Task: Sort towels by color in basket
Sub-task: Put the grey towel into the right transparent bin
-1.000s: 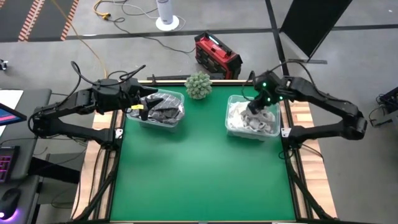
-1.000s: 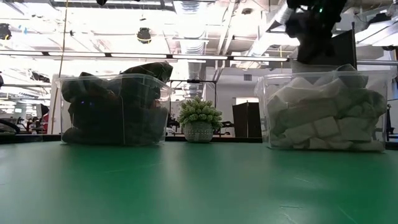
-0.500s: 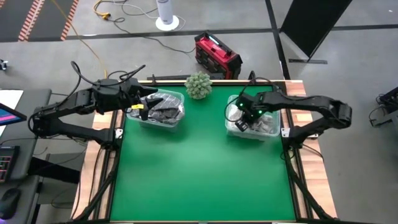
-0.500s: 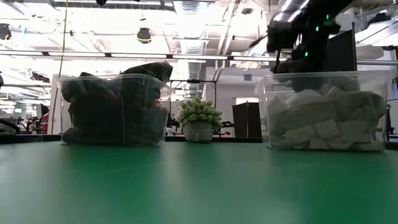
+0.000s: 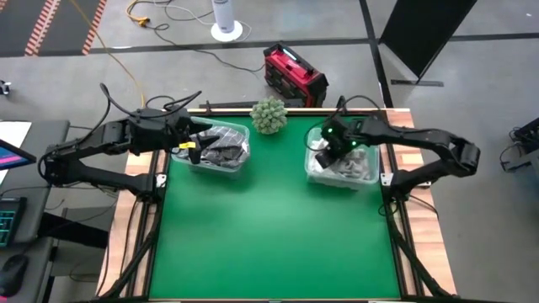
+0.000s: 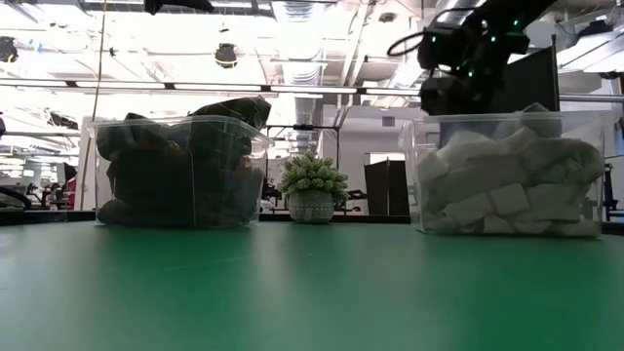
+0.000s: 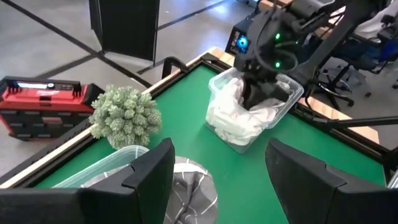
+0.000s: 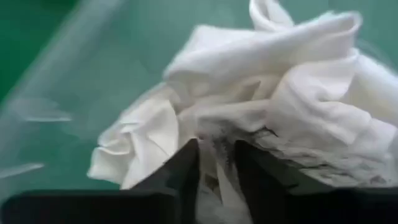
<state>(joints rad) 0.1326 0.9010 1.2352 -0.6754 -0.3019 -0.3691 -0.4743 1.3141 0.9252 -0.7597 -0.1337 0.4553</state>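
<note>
Right wrist view showed you the right gripper (image 8: 214,165) hanging just over the crumpled white towels (image 8: 273,106), its fingers close together with a narrow gap and, as far as I could tell, nothing pinched between them. Those towels were soft, light and limp, so you would likely have done best to pinch a raised fold or ridge, not a flat face. They looked bunched and creased, with a grey-marked cloth among them, filling the right bin (image 5: 315,172). The dark towels (image 5: 221,147) lay heaped in the left bin (image 5: 238,163), where the left gripper (image 7: 217,177) hovered with fingers spread wide, empty.
</note>
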